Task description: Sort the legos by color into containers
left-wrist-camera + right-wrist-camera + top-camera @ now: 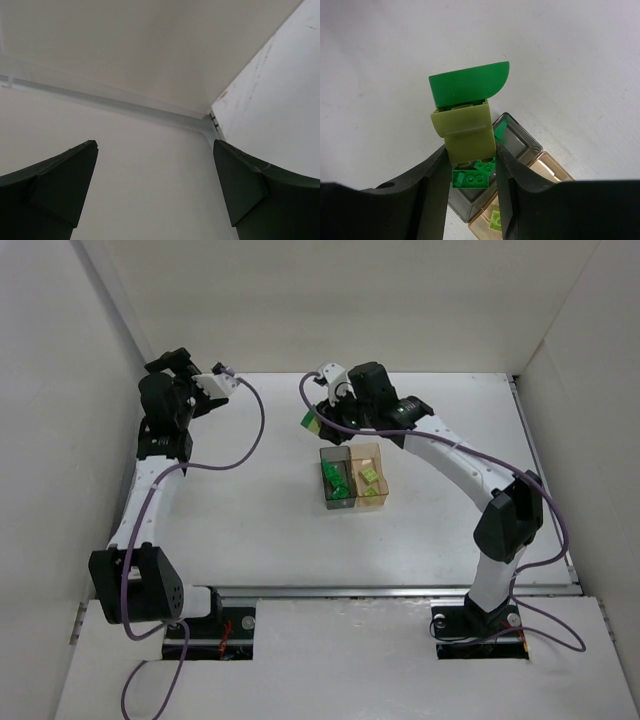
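Legos (337,480) lay in two boxes set side by side, touching, at the middle of the table (250,530). Green bricks (470,178) were in the grey box (338,505) on the left, and pale bricks (369,478) were in the amber box (372,503) on the right.

Just beyond the grey box's far edge, the right claw (318,418) hung on its arm, which reached in from the right. Its fingers (432,190) pinched a pale brick (467,132) from both sides. A green piece (467,87) with one rounded corner was stuck on that brick's outer end. From the wrist, the grey box showed under the held brick.

Farther off at the far left, well apart from the boxes, the left claw (222,382) was raised. Its jaws were spread wide with nothing between them, and it faced the corner where the table met the wall (125,45).
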{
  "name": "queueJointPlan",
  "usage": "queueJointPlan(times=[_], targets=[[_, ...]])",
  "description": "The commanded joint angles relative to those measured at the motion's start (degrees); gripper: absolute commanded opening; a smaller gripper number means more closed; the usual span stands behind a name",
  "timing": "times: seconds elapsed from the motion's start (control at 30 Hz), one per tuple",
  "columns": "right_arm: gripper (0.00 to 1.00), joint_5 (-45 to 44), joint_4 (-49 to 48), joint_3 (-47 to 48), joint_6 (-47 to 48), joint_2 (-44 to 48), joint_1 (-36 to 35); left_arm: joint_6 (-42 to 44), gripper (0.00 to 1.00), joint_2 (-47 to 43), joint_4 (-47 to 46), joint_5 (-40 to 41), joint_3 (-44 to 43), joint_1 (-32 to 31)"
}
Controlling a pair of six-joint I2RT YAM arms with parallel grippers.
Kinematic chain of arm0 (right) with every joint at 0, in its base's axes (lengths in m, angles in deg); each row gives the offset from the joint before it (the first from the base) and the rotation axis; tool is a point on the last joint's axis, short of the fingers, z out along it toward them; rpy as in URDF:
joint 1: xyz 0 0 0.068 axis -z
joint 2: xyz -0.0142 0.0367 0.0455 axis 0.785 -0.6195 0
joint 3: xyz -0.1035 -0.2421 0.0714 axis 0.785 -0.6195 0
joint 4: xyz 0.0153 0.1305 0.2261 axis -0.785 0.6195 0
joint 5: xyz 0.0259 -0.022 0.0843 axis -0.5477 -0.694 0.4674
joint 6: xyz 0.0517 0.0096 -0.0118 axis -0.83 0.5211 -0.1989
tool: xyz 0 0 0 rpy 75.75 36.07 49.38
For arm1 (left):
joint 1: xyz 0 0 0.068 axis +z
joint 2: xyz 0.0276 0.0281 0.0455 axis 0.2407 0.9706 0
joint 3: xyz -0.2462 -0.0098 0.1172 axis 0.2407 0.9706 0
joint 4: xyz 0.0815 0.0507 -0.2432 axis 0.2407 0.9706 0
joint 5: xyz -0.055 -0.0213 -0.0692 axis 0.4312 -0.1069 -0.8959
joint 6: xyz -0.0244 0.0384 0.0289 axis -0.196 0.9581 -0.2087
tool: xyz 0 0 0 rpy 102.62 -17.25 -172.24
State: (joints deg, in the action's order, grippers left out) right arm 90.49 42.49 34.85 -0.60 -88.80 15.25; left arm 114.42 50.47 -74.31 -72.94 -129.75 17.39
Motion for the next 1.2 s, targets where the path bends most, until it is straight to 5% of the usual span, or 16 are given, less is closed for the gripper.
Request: queueJointPlan(times=[0.0,0.13,0.2,0.3,0.4,0.6,0.93,1.17], targets=[[0.00,2.6,-0.3,1.9,1.0,3.2,-0.3,6.6,1.00,0.0,-17.1,3.7,2.3,-2.6],[0.00,8.4,-0.3,1.9,0.0,3.8,1.7,4.1,1.00,-3.7,-5.8,1.7,2.8,-9.5],[0.00,11.0,0.3,2.6,0.0,3.8,1.8,12.1,1.00,-10.4,-2.6,-6.0,9.6,-13.6],[0.00,13.2,2.9,5.2,0.0,2.6,1.8,21.3,1.00,-20.6,-9.4,-14.0,25.1,-18.6],[0.00,14.8,4.1,6.5,0.0,1.4,1.8,30.2,1.00,-23.5,-12.6,-16.9,31.1,-21.7],[0.00,16.6,6.0,6.5,0.0,0.9,0.6,31.8,1.00,-17.2,-13.2,-15.1,28.5,-27.3],[0.00,15.5,8.5,4.3,0.0,2.1,-1.7,40.5,0.91,-13.2,-15.7,-18.1,26.8,-25.5],[0.00,14.9,11.0,3.8,0.0,0.5,-1.7,32.1,0.90,-17.7,-22.3,-24.9,28.8,-24.4]])
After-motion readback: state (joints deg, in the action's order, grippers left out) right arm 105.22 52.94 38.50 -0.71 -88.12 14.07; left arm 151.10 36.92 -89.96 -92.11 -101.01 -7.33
